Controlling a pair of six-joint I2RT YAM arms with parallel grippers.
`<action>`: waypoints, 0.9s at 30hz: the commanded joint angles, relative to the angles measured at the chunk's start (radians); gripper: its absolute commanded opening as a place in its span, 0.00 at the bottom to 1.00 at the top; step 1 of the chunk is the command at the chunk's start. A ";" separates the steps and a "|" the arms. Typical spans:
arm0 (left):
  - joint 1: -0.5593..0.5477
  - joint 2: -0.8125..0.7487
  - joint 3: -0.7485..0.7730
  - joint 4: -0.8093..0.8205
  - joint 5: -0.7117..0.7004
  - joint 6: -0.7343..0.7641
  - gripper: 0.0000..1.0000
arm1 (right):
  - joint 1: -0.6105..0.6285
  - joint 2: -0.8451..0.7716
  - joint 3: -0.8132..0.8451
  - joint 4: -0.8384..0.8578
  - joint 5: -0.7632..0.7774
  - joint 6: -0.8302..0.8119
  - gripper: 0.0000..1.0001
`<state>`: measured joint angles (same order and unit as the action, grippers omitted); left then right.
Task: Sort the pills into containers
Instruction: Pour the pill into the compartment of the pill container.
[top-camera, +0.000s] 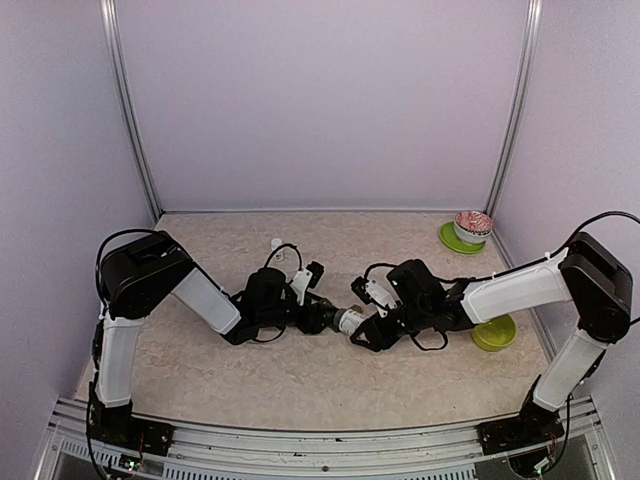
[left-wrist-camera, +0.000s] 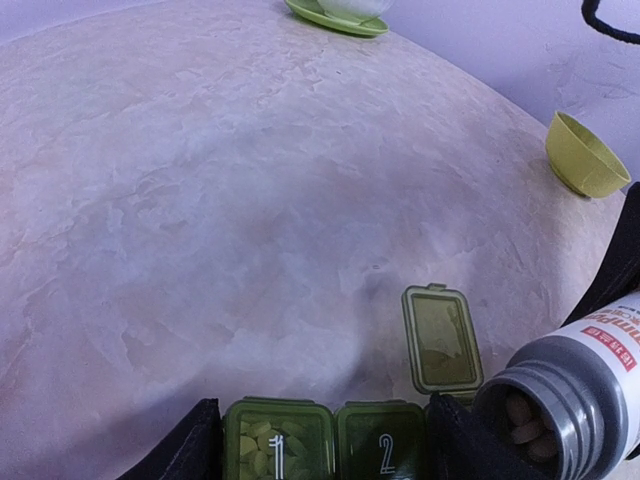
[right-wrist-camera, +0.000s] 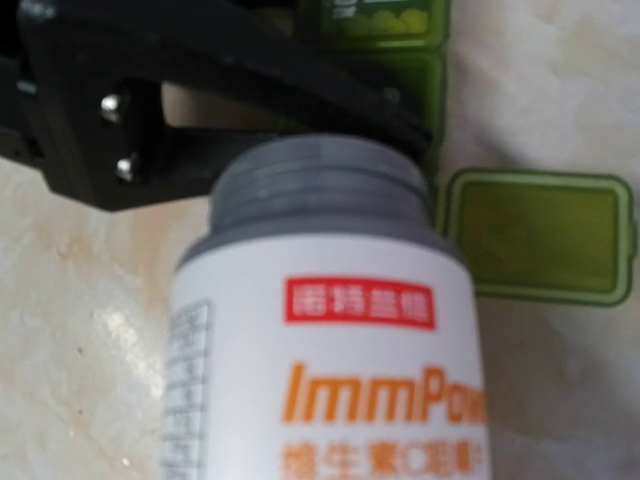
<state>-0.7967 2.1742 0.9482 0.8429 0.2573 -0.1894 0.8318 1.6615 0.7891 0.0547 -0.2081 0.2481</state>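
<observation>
Filling the right wrist view, the white pill bottle (right-wrist-camera: 330, 330) lies tipped well over, its label with orange lettering toward the lens and its grey threaded neck uncapped. From the left wrist view tan pills (left-wrist-camera: 522, 422) show inside the mouth, none spilling out. The right pincer (top-camera: 366, 326) is clenched around the bottle's body and holds it off the counter (left-wrist-camera: 250, 200), mouth pointing at the green pill organizer (left-wrist-camera: 385, 452). The mouth sits just beside the organizer's third compartment, whose lid (left-wrist-camera: 440, 340) is flipped open and stands up on its hinge; whether the mouth is right over that compartment cannot be told, since a black finger hides it. Compartments marked 1 and 2 are closed, and pale yellow-green tablets (left-wrist-camera: 255, 448) show through the first. The left pincer (top-camera: 321, 316) grasps the organizer, its black fingers (left-wrist-camera: 190, 445) pressed on either side of those two compartments. Both arms meet at mid-counter. To the right, well apart, a green bowl (top-camera: 494, 333) rests on the counter, and in the far right corner a patterned bowl (top-camera: 473, 223) sits on a green saucer (top-camera: 452, 241).
</observation>
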 joint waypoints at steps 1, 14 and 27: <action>-0.006 0.021 -0.016 -0.033 -0.009 0.018 0.66 | 0.016 0.000 0.027 -0.041 0.003 0.008 0.00; -0.004 0.024 -0.016 -0.033 -0.010 0.018 0.66 | 0.016 0.001 0.058 -0.092 -0.002 0.012 0.00; -0.002 0.025 -0.015 -0.033 -0.010 0.015 0.66 | 0.016 0.012 0.097 -0.145 -0.007 0.008 0.00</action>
<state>-0.7967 2.1742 0.9482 0.8429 0.2569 -0.1890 0.8375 1.6619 0.8555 -0.0639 -0.2081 0.2527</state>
